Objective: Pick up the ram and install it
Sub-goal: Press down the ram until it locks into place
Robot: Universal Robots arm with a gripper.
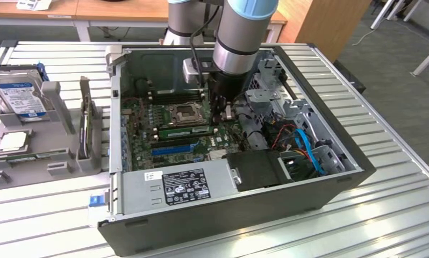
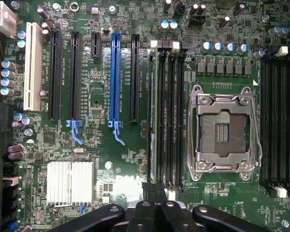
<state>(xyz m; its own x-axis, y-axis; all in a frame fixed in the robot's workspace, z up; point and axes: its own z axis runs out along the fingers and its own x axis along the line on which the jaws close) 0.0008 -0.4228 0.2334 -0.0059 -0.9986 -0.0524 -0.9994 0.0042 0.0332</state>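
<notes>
The open computer case (image 1: 329, 177) lay on its side on the slatted table (image 1: 49, 215), and the arm (image 1: 236, 43) reached down into it over the motherboard (image 1: 150, 121). The claw (image 2: 157, 212) hung low above the board, its fingers drawn together and empty, by the bank of memory slots (image 2: 171, 116) next to the CPU socket (image 2: 224, 130). The ram (image 2: 156, 111) stood directly ahead of the fingertips, seated on edge in the outermost slot of that bank, on the side towards the blue slot (image 2: 115, 77). Its long axis ran straight away from the claw, parallel to the neighbouring empty slots, with its near end just beyond the fingertips. It looked already installed, or nearly so.
</notes>
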